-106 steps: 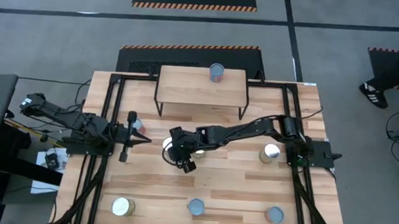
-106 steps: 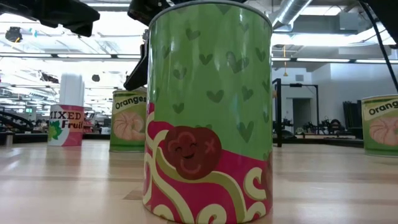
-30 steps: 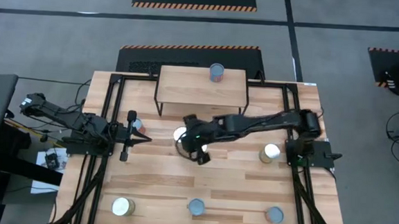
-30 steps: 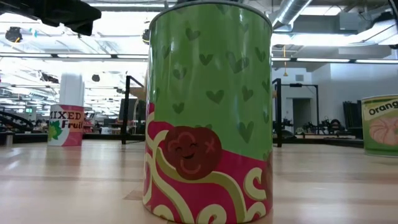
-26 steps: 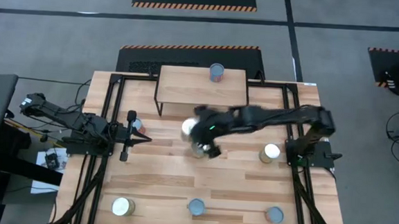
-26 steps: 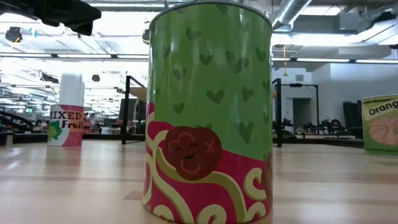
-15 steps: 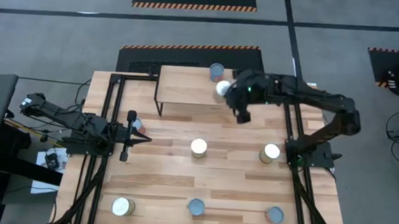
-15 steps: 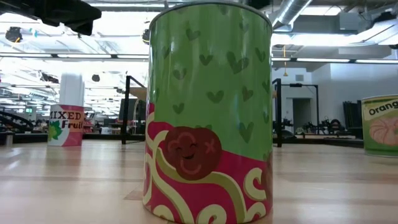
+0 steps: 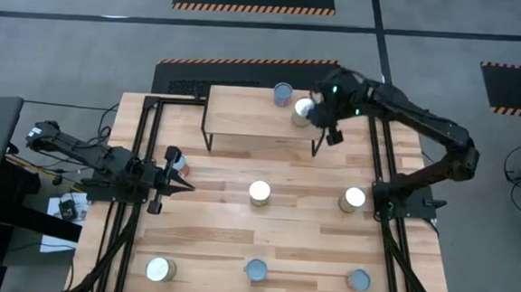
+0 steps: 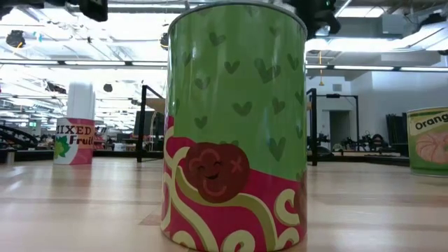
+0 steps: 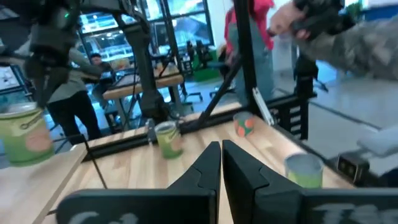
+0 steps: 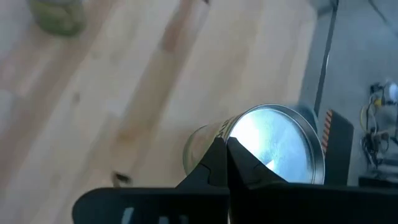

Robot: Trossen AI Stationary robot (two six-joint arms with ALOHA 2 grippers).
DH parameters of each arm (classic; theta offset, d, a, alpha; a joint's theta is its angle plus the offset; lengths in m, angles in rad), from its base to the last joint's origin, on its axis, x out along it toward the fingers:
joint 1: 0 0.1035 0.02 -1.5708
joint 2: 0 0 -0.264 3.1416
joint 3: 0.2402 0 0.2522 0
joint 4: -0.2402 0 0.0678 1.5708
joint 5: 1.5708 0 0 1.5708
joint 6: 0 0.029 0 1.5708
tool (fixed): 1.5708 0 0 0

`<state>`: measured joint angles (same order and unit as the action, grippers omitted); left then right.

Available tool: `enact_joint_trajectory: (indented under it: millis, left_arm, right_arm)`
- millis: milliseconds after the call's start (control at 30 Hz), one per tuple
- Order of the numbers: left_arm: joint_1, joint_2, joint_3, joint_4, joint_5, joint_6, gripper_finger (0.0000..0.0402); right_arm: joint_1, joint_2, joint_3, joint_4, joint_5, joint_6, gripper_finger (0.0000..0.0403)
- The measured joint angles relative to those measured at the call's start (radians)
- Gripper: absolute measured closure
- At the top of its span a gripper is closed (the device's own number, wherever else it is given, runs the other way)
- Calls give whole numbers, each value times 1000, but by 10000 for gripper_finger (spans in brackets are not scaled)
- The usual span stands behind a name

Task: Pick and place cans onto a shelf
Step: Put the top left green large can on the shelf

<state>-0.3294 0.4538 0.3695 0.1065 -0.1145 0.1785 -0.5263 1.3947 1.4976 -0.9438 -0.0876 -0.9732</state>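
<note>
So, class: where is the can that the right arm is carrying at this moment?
In the high view, the right claw holds the carried can over the shelf's right end, just right of the blue-topped can already there.

low view: green can [image 10: 236,126] hides table centre | right can [image 10: 428,140] cut by edge

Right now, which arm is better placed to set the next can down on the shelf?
Probably the right one. Its tool is over the shelf, shut on a can, beside the blue can already standing there. The left tool waits shut at the table's left side.
</note>
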Motion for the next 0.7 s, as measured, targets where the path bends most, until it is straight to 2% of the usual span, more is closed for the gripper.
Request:
enact_joint_trajectory:
  millis: [133, 300, 700]
  left_arm:
    - [20, 6, 0, 31, -3, -42, 396]
    - [98, 15, 0, 38, -4, -86, 401]
    - [257, 22, 0, 52, 96, -97, 401]
  right_arm:
    - [-126, 0, 0, 7, -85, -94, 400]
    - [-224, 13, 3, -4, -220, -175, 400]
    - [-305, 109, 33, 17, -280, -216, 399]
